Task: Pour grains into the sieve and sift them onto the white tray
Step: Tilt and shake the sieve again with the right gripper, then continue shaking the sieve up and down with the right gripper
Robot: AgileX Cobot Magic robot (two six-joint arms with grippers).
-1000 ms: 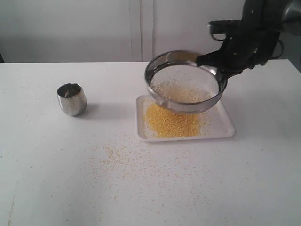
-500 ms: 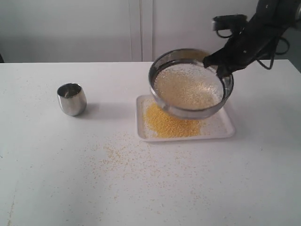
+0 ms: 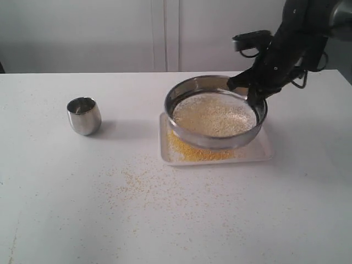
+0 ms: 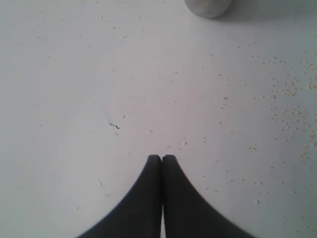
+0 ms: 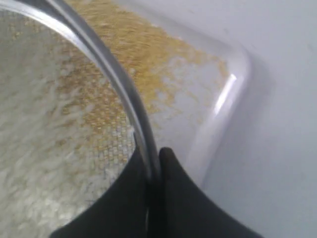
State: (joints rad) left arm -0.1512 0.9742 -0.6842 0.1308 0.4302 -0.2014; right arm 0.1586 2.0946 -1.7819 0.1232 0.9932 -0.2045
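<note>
The sieve is a wide steel ring held roughly level just above the white tray. Pale whitish grains lie on its mesh, and a heap of yellow grains shows on the tray under its front edge. My right gripper is shut on the sieve's far right rim. In the right wrist view the black fingers pinch the sieve rim over the white tray corner. My left gripper is shut on nothing, above bare table.
A small steel cup stands upright at the table's left. Its base shows in the left wrist view. Loose yellow grains are scattered over the white table in front of the tray.
The sieve has swung from tilted and raised to nearly level and lower over the tray, shifting slightly left. More yellow heap is now hidden beneath it.
</note>
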